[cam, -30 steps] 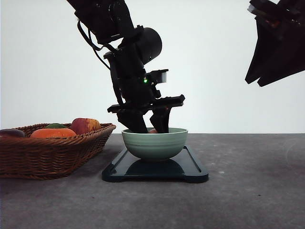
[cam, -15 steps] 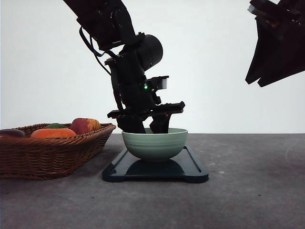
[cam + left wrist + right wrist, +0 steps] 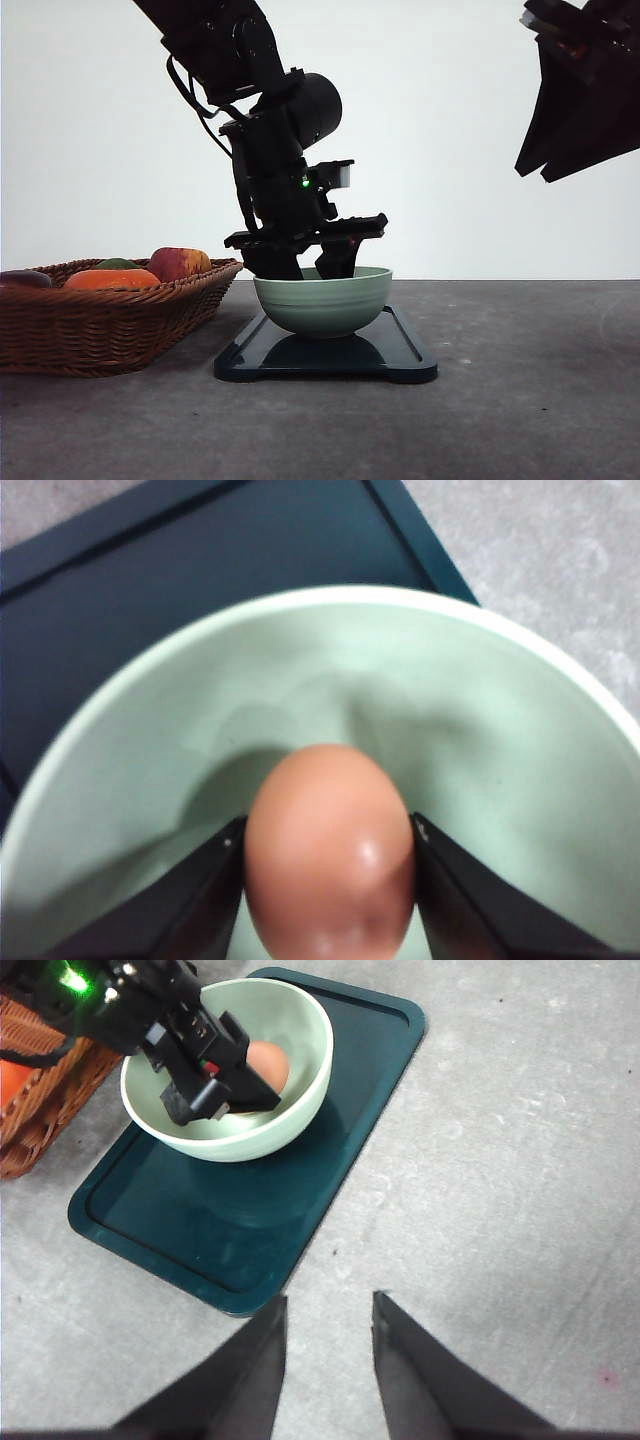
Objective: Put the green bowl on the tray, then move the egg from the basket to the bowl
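Left wrist: smooth oval egg [image 3: 328, 850], glossy

You're seeing a red-yellow apple [image 3: 179, 263], flattish orange fruit [image 3: 111, 279] and dark purple item [image 3: 24, 279] sitting in the wicker basket on the left.

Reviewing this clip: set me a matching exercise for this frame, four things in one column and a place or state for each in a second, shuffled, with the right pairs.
Things:
1. egg
2. green bowl
3. apple
4. right gripper

Places or states:
A. lying in the basket
B. standing on the tray
C. open, raised above bare table
D. between the left gripper's jaws, inside the bowl

Pairs: 1-D, 2-B, 3-A, 4-C
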Robot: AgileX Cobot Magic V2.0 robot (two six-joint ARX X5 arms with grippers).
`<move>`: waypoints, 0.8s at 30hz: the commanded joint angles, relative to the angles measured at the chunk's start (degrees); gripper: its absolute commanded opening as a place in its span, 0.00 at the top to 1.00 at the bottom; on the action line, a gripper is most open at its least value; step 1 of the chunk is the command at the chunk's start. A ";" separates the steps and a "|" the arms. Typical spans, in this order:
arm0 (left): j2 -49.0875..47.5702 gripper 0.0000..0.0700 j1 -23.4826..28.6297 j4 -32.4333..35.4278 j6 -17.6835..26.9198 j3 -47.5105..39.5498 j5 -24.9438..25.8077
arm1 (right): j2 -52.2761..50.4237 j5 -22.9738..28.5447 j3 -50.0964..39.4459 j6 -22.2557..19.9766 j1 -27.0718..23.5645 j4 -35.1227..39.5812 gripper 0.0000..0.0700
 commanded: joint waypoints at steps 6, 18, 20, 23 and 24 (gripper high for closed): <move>1.79 0.54 -0.55 -1.75 0.15 1.75 -0.19 | 0.38 0.15 0.24 0.56 0.39 0.25 0.77; 1.79 0.48 -0.61 -6.10 0.17 6.83 -0.17 | 0.37 0.17 0.24 0.55 0.40 -1.16 0.77; 1.79 0.41 -0.61 -7.66 0.17 8.15 -0.19 | 0.39 0.17 0.24 0.55 0.42 -1.47 0.77; 1.77 0.40 -0.60 -11.47 0.00 10.90 -0.20 | 0.37 0.17 0.24 0.57 0.39 -1.55 0.77; 1.77 0.40 -0.59 -13.29 -0.11 12.15 -0.20 | 0.37 0.17 0.24 0.57 0.40 -1.57 0.77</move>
